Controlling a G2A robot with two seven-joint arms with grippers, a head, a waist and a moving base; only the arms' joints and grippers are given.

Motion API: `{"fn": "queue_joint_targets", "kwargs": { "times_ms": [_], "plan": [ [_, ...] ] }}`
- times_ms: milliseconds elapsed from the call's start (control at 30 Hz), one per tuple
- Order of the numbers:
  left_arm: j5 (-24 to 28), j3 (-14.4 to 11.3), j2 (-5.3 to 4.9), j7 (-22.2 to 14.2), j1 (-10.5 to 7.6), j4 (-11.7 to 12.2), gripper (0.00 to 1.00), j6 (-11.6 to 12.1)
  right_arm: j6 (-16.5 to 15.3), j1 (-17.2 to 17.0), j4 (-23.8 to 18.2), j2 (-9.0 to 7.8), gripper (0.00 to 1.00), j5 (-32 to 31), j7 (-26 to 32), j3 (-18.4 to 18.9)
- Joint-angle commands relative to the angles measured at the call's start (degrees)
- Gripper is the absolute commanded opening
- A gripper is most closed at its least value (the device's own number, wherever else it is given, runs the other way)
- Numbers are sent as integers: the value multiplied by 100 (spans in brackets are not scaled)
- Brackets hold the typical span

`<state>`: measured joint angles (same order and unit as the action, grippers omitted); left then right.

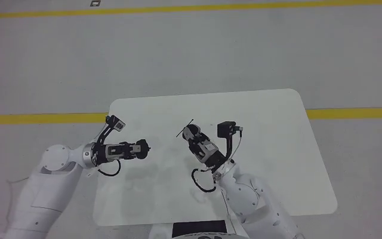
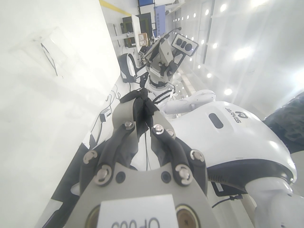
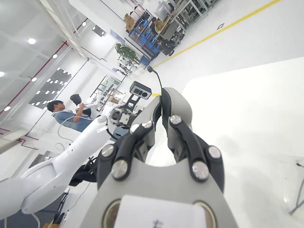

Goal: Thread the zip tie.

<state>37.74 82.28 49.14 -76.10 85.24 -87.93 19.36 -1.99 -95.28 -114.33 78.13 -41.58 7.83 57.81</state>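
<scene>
- zip tie (image 3: 159, 78): a thin black strip pinched between the right jaws. it juts out past their tips and bends over to a small head at its free end. in the top view it is a short dark line (image 1: 185, 129) crossing the tips, raised above the table and touching nothing else.
- right gripper (image 3: 162, 98): jaws closed tight on the zip tie, with no gap between the pads. it hangs over the middle of the table (image 1: 268, 119).
- left gripper (image 2: 142, 100): jaws pressed together, their ragged black pads meeting. i cannot tell whether anything thin sits between them. in the top view it (image 1: 145, 148) faces the right gripper (image 1: 191, 132) across a stretch of table, well apart from it and from the zip tie.
- thin dark strands (image 2: 49, 60): these lie flat on the table off to one side of the left jaws, apart from them, and are too faint to name.
</scene>
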Motion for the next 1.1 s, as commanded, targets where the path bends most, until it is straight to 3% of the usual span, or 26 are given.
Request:
{"fn": "queue_joint_targets", "kwargs": {
  "times_ms": [0, 167, 333, 700, 1067],
  "plan": [
    [-104, -54, 19, 208, 79, -60, 0, 13, 142, -27, -48, -2, 0, -207, -152, 3],
    [-272, -315, 135, 609, 217, -347, 0, 13, 368, -220, -250, -38, 0, -525, -263, 108],
    [-547, -553, 273, 895, 132, -493, 0, 13, 483, -422, -438, -87, 0, -829, -193, 218],
    [-701, -859, 543, 1027, -129, -378, 0, 13, 646, -649, -532, -128, 0, -1048, -290, 284],
    [-713, -855, 559, 995, -149, -355, 0, 13, 650, -665, -537, -134, 0, -1073, -272, 273]
  ]
}}
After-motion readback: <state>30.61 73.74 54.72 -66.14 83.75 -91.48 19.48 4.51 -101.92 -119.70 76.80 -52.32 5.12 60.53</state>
